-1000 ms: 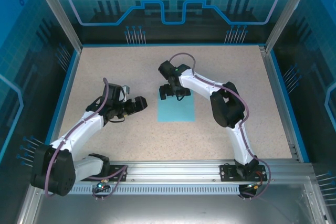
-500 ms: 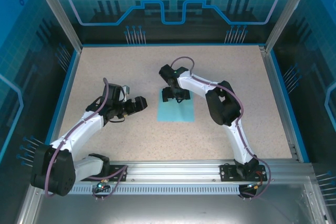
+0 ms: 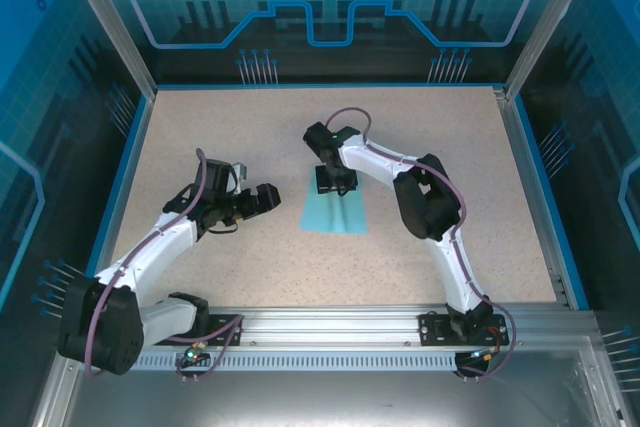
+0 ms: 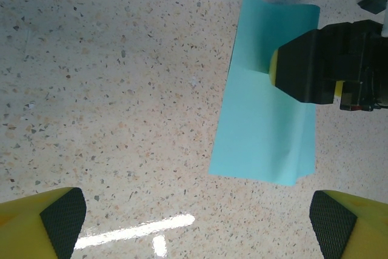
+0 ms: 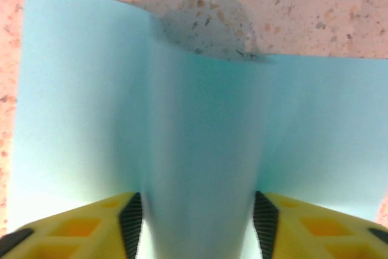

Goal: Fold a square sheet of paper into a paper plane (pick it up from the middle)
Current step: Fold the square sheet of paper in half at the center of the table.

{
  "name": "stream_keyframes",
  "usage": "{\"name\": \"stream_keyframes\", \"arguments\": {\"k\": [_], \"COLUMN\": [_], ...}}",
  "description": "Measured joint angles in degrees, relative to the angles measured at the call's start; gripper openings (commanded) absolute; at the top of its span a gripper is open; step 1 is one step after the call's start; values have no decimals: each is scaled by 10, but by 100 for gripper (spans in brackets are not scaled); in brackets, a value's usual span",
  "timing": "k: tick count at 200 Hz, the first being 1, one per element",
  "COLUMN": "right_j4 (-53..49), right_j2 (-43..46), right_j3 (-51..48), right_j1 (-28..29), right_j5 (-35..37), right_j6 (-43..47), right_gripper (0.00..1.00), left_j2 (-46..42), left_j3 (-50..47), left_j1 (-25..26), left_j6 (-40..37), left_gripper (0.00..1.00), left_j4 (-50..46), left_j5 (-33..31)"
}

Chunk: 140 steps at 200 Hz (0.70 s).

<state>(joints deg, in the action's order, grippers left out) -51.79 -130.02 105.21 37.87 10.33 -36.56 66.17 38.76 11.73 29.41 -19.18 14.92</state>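
Now the sheet [image 4: 260, 125] humps up, pinched by the right gripper [image 5: 195, 213]; left gripper [image 4: 195, 218] gapes.

Table [image 3: 200, 127]: speckled beige top, flat beneath me.
Blue rim [image 3: 330, 85]: edges the table at the back and down both sides.
Rail [image 3: 330, 322]: slotted aluminium, along my near edge.
Backdrop [image 3: 330, 7]: blue panel behind the table, gear and circuit lines.
Posts [image 3: 105, 17]: aluminium, slanting up from the back corners.
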Motion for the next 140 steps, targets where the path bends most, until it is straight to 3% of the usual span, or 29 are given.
{"name": "stream_keyframes", "arguments": {"k": [35,71,102,140], "right_j4": [0,26,105,243], "right_j2": [57,137,229,301], "right_j3": [-25,-72,-160,-283], "right_j1": [0,-2,-20,-83], "right_j5": [-13,-50,-155,-303], "right_j6": [4,6,-2,-43], "right_gripper": [36,36,39,41], "left_j2": [-7,-14,-20,-21], "left_j3": [0,0,0,7], "left_j1": [0,0,0,0], "left_j6": [0,0,1,3], "left_gripper": [99,99,99,99], "left_j4": [-1,-2,-3,-2], "left_j5": [0,0,2,26]}}
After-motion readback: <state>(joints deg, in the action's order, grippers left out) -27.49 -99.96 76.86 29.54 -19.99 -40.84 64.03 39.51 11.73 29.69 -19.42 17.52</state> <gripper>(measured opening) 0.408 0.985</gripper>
